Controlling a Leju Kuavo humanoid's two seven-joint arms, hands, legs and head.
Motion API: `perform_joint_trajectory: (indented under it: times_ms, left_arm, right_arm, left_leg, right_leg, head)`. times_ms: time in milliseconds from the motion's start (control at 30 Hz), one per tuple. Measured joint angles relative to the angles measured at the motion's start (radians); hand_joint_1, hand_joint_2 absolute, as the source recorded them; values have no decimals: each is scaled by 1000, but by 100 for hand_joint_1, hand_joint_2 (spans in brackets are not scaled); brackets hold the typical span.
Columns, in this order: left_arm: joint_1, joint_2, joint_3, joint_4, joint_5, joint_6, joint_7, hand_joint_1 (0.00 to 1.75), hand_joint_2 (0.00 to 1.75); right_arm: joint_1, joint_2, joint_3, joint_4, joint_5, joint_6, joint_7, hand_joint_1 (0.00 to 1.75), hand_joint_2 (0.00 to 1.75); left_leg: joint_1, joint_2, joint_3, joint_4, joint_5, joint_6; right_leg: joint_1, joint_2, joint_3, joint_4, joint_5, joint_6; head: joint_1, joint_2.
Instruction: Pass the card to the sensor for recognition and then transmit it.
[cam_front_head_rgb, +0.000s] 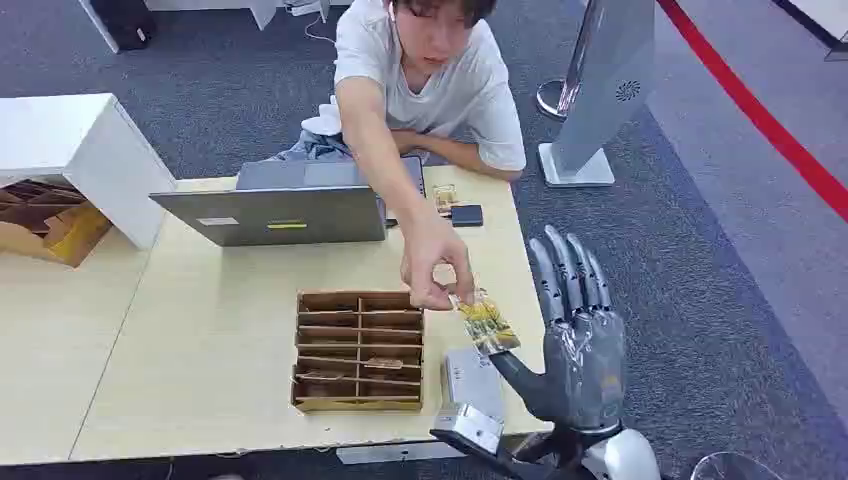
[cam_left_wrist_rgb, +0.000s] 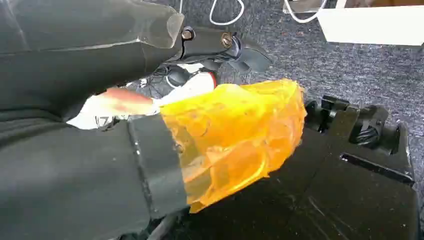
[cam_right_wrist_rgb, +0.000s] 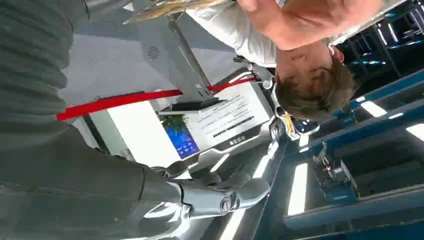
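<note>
At nine o'clock in the head view a white box (cam_front_head_rgb: 85, 150) stands on the pale wooden surface (cam_front_head_rgb: 200, 370), with an open cardboard carton (cam_front_head_rgb: 45, 225) tucked beside it. Toward eleven o'clock a grey laptop (cam_front_head_rgb: 285, 205) sits with its lid raised. Near the middle, toward six o'clock, lies a brown cardboard tray (cam_front_head_rgb: 357, 350) split into slotted compartments. Just beside it at its three o'clock side, a small silver sensor box (cam_front_head_rgb: 470, 380) rests near the surface's front edge.

A person in a white T-shirt (cam_front_head_rgb: 430, 75) leans in from twelve o'clock, one arm stretched across the surface. The person's hand (cam_front_head_rgb: 435, 265) pinches the upper end of the card (cam_front_head_rgb: 487, 322), a yellow-patterned piece in a clear sleeve, which hangs tilted just above the sensor box. A small dark object (cam_front_head_rgb: 466, 215) and another clear-sleeved card (cam_front_head_rgb: 444, 197) lie behind, near the far edge.

At four o'clock the right hand (cam_front_head_rgb: 572, 340) stands upright, palm turned inward, fingers straight and apart; its thumb reaches toward the card's lower end, and whether it touches the card I cannot tell. It grips nothing clearly.

In the left wrist view, the left hand (cam_left_wrist_rgb: 100, 100) hangs over grey carpet; its dark fingers extend beside a translucent orange piece (cam_left_wrist_rgb: 235, 135), and whether it holds anything I cannot tell.

At two o'clock in the head view stands a grey kiosk (cam_front_head_rgb: 600, 90) beside a red barrier belt (cam_front_head_rgb: 760, 115).
</note>
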Motion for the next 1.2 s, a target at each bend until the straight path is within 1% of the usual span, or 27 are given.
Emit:
perform_joint_trajectory:
  times_ms: [300, 333, 367, 400, 433, 467, 500, 533, 600, 633, 667, 700, 1200]
  left_arm:
    - [-6, 0, 0, 0, -3, -3, -2, 0, 0]
    - [-6, 0, 0, 0, -3, -3, -2, 0, 0]
    - [-6, 0, 0, 0, -3, -5, -2, 0, 0]
    - [-6, 0, 0, 0, -3, -6, -2, 0, 0]
    - [-6, 0, 0, 0, -3, -6, -2, 0, 0]
    - [-6, 0, 0, 0, -4, -6, -2, 0, 0]
    - [-6, 0, 0, 0, -6, -8, -2, 0, 0]
    - [-6, 0, 0, 0, -7, -8, -2, 0, 0]
    - [-6, 0, 0, 0, -10, -8, -2, 0, 0]
    - [-6, 0, 0, 0, -10, -9, -2, 0, 0]
    - [-6, 0, 0, 0, -10, -9, -2, 0, 0]
    - [-6, 0, 0, 0, -10, -9, -2, 0, 0]
    - [-7, 0, 0, 0, -17, -14, -2, 0, 0]
  right_arm:
    - [-7, 0, 6, -4, 6, -8, 6, 0, 175]
    - [-7, 0, 6, -5, 6, -9, 6, 3, 175]
    - [-7, 0, 7, -5, 4, -10, 6, 30, 175]
    - [-7, 0, 8, -6, 3, -11, 7, 70, 175]
    - [-7, 0, 9, -6, 2, -11, 7, 140, 175]
    - [-7, 0, 10, -6, -1, -12, 7, 152, 175]
    - [-7, 0, 11, -6, -4, -12, 7, 152, 175]
    - [-7, 0, 11, -6, -5, -13, 7, 159, 175]
    - [-7, 0, 12, -8, -9, -13, 7, 159, 175]
    - [-7, 0, 13, -8, -12, -13, 6, 162, 175]
    - [-7, 0, 13, -8, -12, -13, 6, 171, 175]
    - [-7, 0, 14, -8, -13, -13, 6, 175, 175]
    - [-8, 0, 19, -14, -34, -13, 1, 175, 175]
  left_leg:
    - [0, 0, 0, 0, 0, 0]
    - [0, 0, 0, 0, 0, 0]
    - [0, 0, 0, 0, 0, 0]
    - [0, 0, 0, 0, 0, 0]
    - [0, 0, 0, 0, 0, 0]
    - [0, 0, 0, 0, 0, 0]
    - [0, 0, 0, 0, 0, 0]
    - [0, 0, 0, 0, 0, 0]
    - [0, 0, 0, 0, 0, 0]
    - [0, 0, 0, 0, 0, 0]
    - [0, 0, 0, 0, 0, 0]
    - [0, 0, 0, 0, 0, 0]
    - [0, 0, 0, 0, 0, 0]
  right_leg:
    - [0, 0, 0, 0, 0, 0]
    - [0, 0, 0, 0, 0, 0]
    - [0, 0, 0, 0, 0, 0]
    - [0, 0, 0, 0, 0, 0]
    - [0, 0, 0, 0, 0, 0]
    - [0, 0, 0, 0, 0, 0]
    - [0, 0, 0, 0, 0, 0]
    - [0, 0, 0, 0, 0, 0]
    - [0, 0, 0, 0, 0, 0]
    - [0, 0, 0, 0, 0, 0]
    - [0, 0, 0, 0, 0, 0]
    - [0, 0, 0, 0, 0, 0]
    - [0, 0, 0, 0, 0, 0]
  head:
    - [0, 0]
    - [0, 0]
    - [0, 0]
    - [0, 0]
    - [0, 0]
    - [0, 0]
    - [0, 0]
    - [0, 0]
    - [0, 0]
    - [0, 0]
    - [0, 0]
    - [0, 0]
    - [0, 0]
